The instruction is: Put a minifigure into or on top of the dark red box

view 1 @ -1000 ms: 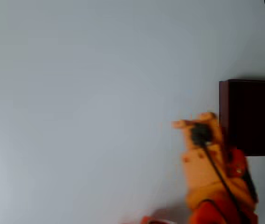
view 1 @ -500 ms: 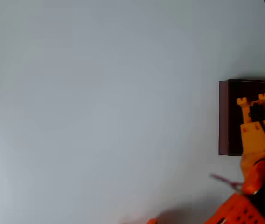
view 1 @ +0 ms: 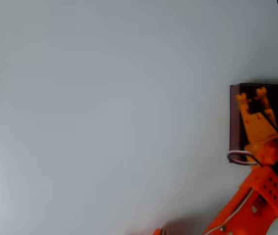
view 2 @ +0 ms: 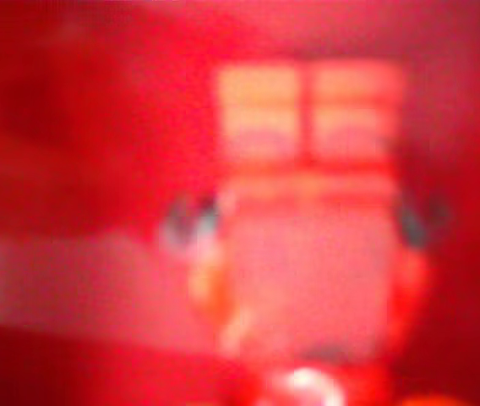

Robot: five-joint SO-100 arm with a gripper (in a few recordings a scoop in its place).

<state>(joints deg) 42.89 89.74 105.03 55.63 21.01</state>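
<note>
1. The dark red box sits at the right edge of the pale counter in the overhead view, cut off by the picture border, and its interior looks almost black.
2. The orange pincer is over the inside of the box, close to its far-left corner, with the arm reaching in from the near side of the box.
3. Its two fingertips stand a little apart. I cannot tell if something is between them, so I cannot say if it is gripping or empty.
4. In the wrist view a blurred red shape with two small dark spots at its sides fills the middle. I judge this to be the minifigure, very near the camera and inside the box, but whether it is held or already lying there is not clear.
5. To do this step well, I would open the pincer slowly while it is low over the box floor, away from the left wall.
6. Then lift straight up, so that a finger does not drag the minifigure out over the wall.
</note>
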